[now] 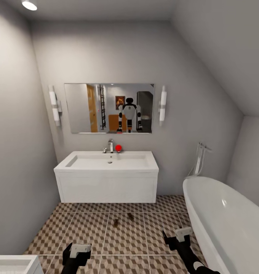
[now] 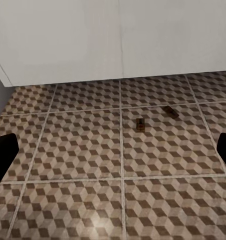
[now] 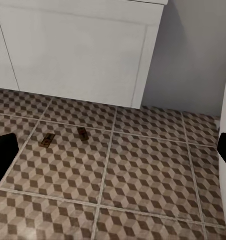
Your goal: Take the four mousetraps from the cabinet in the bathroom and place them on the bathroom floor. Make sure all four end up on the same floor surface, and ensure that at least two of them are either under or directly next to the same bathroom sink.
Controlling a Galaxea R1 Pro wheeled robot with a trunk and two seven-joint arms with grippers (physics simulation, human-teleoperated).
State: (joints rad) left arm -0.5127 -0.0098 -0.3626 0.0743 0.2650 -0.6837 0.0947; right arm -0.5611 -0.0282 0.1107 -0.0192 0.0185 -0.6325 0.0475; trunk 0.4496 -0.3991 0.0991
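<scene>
While both arms hang low over the cube-patterned brown, beige and white tiled bathroom floor (image 1: 87, 228), two small flat brown wooden mousetraps lie on it in front of the white wall-hung rectangular sink vanity (image 1: 106, 179): one (image 1: 115, 223) nearer the robot, the other (image 1: 130, 216) just beyond, near each other but apart.

Left tool (image 1: 79, 253): dark fingertips sit spread at the wrist view's edges, nothing between them, so it's agape and empty. Right tool (image 1: 178, 236): same, fingers wide apart, empty.

White oval bathtub (image 1: 228, 220) sits to the right, mirror (image 1: 109, 108) above the sink.

Two traps down and next to the sink, so that condition looks met; judging by the count, two remain to fetch from the cabinet.

Handling guess: traps are light, stiff, thin boards, low profile. Pinch across the short width at mid-board, clear of the metal parts. They sit flat, so a top-down grasp leaves little edge to catch; may slide on tile or cabinet surface.
</scene>
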